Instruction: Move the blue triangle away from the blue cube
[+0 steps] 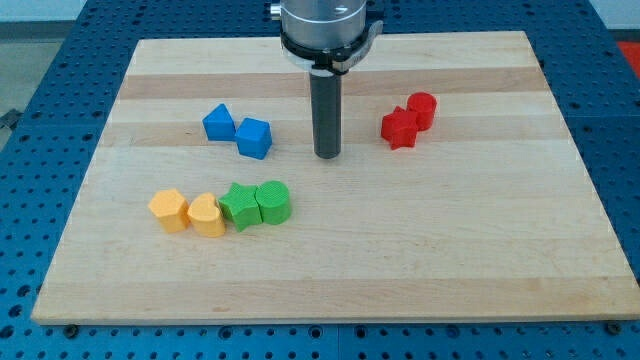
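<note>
Camera view, blue triangle (218, 122) touching blue cube (254, 137), tool's tip (328, 156) right of both, holding nothing.

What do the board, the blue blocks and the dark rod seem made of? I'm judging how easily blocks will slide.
The pale wooden board looks like smooth light wood: grain and plank-like bands show. The blue triangle block and blue cube block look like matte moulded plastic, uniform in colour, though painted wood is possible. My tip, right of the cube, ends a dark rod, probably metal or hard plastic.
</note>
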You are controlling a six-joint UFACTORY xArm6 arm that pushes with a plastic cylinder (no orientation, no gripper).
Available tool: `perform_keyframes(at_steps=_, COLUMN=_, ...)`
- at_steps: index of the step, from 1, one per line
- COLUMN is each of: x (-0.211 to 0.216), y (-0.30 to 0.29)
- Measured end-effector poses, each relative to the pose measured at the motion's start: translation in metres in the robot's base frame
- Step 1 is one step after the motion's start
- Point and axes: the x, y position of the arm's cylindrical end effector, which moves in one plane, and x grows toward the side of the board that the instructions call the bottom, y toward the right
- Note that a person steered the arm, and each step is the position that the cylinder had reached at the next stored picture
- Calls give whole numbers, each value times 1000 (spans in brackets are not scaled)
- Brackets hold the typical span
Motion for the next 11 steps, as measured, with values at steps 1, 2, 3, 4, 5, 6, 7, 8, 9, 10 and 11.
perform_keyframes(at_steps=1, x=3, y=-9)
perform_keyframes(at_steps=2, x=3, y=-41)
perform_keyframes(at_steps=3, x=3, y=-87)
perform_keyframes(at_steps=4, x=3, y=-132)
perform_keyframes(at_steps=5, x=2, y=-161)
perform_keyframes(at_steps=6, x=-2, y=-172)
perform_keyframes(at_steps=7, x=-2, y=-192)
perform_keyframes(at_steps=8, x=-17, y=-233)
perform_keyframes(at_steps=9, x=-40, y=-230)
perform_keyframes(at_steps=10, x=-40, y=-192)
perform_keyframes(at_steps=11, x=-53, y=-147)
